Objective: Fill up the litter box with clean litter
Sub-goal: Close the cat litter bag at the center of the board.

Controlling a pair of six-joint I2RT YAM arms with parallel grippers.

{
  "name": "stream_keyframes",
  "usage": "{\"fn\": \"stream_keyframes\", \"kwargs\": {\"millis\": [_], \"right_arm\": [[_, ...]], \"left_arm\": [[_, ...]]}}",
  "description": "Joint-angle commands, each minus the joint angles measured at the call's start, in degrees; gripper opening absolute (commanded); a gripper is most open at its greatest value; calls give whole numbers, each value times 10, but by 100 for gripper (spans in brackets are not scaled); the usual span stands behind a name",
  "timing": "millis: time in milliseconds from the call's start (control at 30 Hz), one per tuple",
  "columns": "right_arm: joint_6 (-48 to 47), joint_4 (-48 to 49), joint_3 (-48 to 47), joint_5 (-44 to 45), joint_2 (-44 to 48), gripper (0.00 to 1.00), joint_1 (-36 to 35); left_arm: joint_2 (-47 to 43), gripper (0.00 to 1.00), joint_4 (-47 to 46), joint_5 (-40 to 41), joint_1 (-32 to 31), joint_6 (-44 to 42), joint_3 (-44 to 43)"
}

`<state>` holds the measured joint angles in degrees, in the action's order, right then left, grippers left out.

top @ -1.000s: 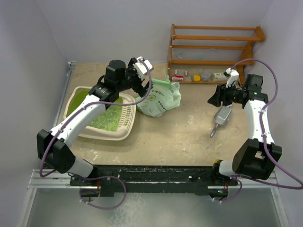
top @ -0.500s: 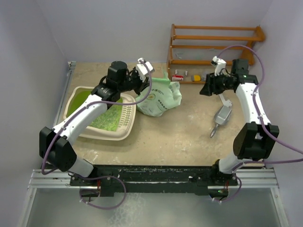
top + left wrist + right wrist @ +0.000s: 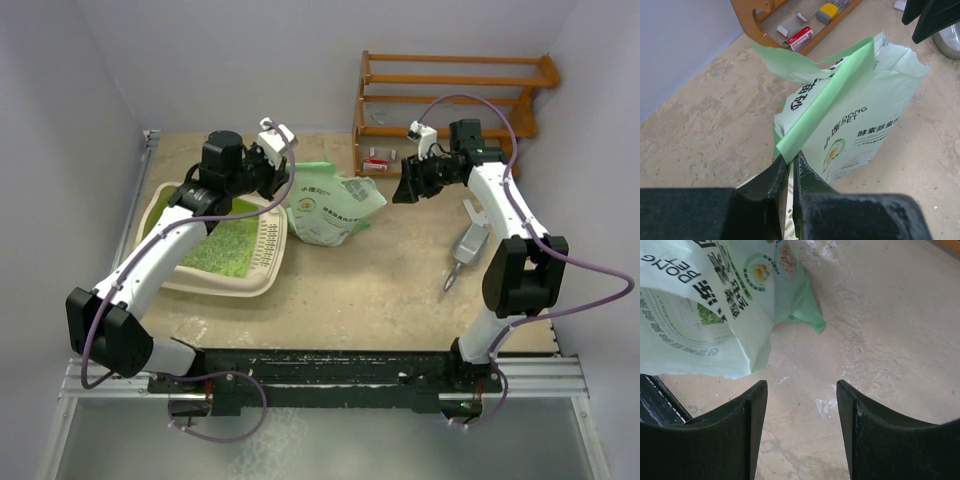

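The cream litter box [image 3: 168,282] with green inside lies at the left of the table, clean litter [image 3: 222,248] spread over its floor. The light green printed bag [image 3: 335,207] [image 3: 860,115] [image 3: 695,300] rests just right of the box. My left gripper [image 3: 283,178] [image 3: 790,159] is shut on the bag's folded top edge, at the corner nearest the box. My right gripper [image 3: 404,192] [image 3: 801,385] hovers open above the bare table just right of the bag, with nothing between its fingers [image 3: 752,405].
A shiny metal scoop [image 3: 465,247] lies on the table at the right, below the right arm. A wooden rack [image 3: 452,110] with small items stands at the back right. Walls close in the left, back and right sides.
The left gripper has shut on the bag's top edge and pulled it left toward the box. The right arm has swung left from above the scoop to beside the bag.
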<state>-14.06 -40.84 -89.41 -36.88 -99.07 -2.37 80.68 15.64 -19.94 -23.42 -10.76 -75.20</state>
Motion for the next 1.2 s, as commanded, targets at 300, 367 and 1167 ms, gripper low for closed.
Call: {"fn": "stream_keyframes", "kwargs": {"millis": [300, 367, 1167], "right_arm": [[-68, 50, 22, -55, 73, 61, -40], [-96, 85, 72, -58, 92, 63, -40], [-284, 157, 114, -239, 34, 63, -47]], "left_arm": [[-43, 3, -10, 63, 9, 22, 19], [-43, 3, -3, 72, 20, 21, 17], [-43, 3, 16, 74, 74, 31, 37]]}}
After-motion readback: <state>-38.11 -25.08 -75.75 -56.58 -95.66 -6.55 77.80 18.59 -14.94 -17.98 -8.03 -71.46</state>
